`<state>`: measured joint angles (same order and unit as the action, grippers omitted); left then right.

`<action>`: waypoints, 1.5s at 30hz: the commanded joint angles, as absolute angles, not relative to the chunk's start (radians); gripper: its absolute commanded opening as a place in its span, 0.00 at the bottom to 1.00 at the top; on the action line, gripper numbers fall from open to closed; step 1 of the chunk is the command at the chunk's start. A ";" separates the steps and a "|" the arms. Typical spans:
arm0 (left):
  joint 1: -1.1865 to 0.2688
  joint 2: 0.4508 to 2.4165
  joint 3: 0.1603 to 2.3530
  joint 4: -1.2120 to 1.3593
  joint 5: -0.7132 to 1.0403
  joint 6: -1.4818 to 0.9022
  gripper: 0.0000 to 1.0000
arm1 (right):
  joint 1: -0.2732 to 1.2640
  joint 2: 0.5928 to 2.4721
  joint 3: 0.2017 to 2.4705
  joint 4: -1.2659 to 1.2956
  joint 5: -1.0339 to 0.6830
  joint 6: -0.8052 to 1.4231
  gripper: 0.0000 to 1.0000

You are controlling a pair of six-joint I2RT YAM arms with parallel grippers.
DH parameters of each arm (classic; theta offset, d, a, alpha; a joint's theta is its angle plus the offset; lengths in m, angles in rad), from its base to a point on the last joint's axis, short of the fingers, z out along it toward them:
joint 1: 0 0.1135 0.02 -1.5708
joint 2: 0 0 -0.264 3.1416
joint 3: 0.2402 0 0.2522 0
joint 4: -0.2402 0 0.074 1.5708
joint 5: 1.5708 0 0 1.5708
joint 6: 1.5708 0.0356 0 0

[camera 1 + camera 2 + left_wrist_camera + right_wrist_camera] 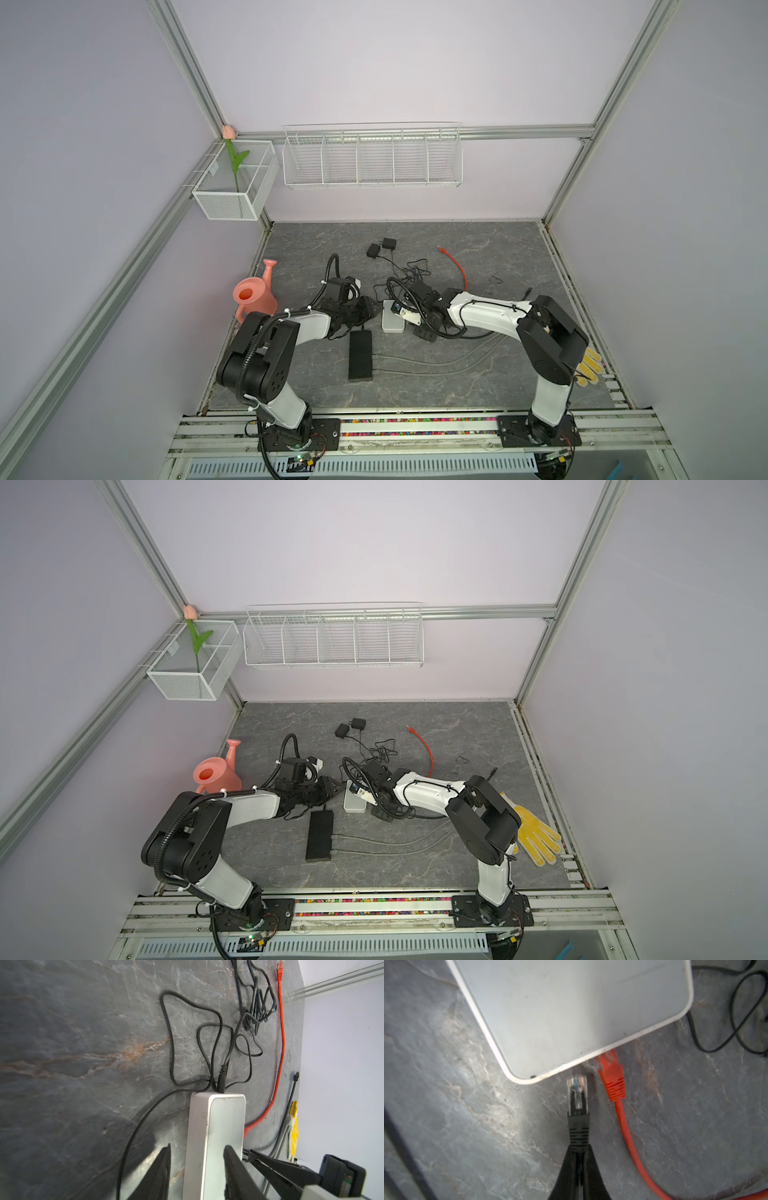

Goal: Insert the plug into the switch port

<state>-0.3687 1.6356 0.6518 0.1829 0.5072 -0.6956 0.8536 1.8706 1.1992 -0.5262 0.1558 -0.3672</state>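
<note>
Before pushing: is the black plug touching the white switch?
Apart. The right wrist view shows a narrow gap between the black plug and the white switch.

Worktop (457,386): grey stone-pattern slab, level.
White switch (392,322) flat near centre. Orange cable (455,266) plugged into its side, runs toward back, far end free.
Black box (360,355) flat, just front-left of switch; two grey cables (436,361) leave its right side.
Two black adapters (381,247) near back; cords (409,272) tangled between adapters and switch.
Pink watering can (253,296) upright at left edge.
Yellow glove (536,839) flat at right edge.
Small black loop (494,279) right of orange cable.
</note>
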 commanded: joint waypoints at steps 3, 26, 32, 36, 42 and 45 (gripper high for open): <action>-0.410 1.681 0.704 0.209 0.536 -0.687 0.40 | 0.869 1.893 1.224 -0.523 0.120 -0.375 0.07; -0.435 1.763 0.737 0.223 0.554 -0.669 0.38 | 0.877 1.893 1.235 -0.471 0.127 -0.364 0.07; -0.435 1.755 0.732 0.207 0.544 -0.657 0.38 | 0.876 1.890 1.234 -0.477 0.129 -0.365 0.07; -0.436 1.746 0.720 0.206 0.541 -0.657 0.38 | 0.876 1.878 1.227 -0.474 0.123 -0.362 0.07; -0.435 1.736 0.709 0.207 0.539 -0.654 0.37 | 0.878 1.860 1.221 -0.464 0.106 -0.358 0.07; -0.435 1.733 0.706 0.203 0.536 -0.650 0.37 | 0.877 1.856 1.221 -0.463 0.104 -0.359 0.07</action>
<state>-0.4240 1.7428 0.7216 0.2199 0.5293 -0.6701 0.8688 1.8877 1.2102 -0.5156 0.1341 -0.3637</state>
